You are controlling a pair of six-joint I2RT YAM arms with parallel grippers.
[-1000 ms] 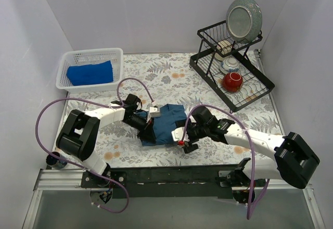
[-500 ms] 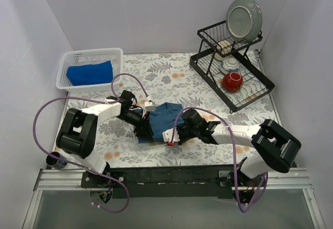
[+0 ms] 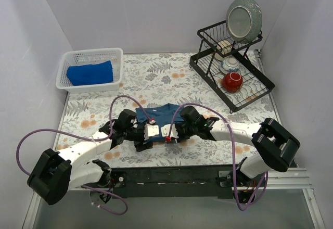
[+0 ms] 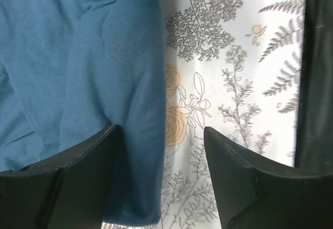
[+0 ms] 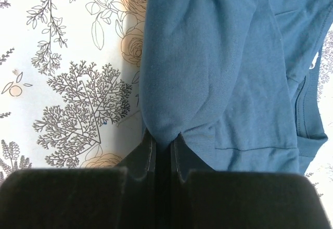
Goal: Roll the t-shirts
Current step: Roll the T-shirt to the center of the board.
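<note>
The dark teal-blue t-shirt [image 3: 162, 113] lies bunched on the flowered tablecloth, near the front middle. My left gripper [image 3: 148, 134] sits at its near-left edge. In the left wrist view that gripper [image 4: 160, 132] is open, with the shirt's folded edge [image 4: 130, 99] between the fingers [image 4: 88, 172], close to the left one. My right gripper [image 3: 167, 134] is right beside it, shut on a pinched fold of the teal shirt [image 5: 187, 57], as the right wrist view shows [image 5: 163, 141]. The royal blue t-shirt [image 3: 89, 73] lies folded in the basket.
The white mesh basket [image 3: 70, 58] stands at the back left. A black dish rack [image 3: 208, 65] at the back right holds a grey plate [image 3: 243, 18], a red bowl [image 3: 232, 81] and a small patterned bowl [image 3: 230, 64]. A black rail [image 3: 171, 174] runs along the near edge.
My left gripper opened, let go of the teal shirt and stayed at its near edge. My right gripper moved left and shut on the shirt's fold.
</note>
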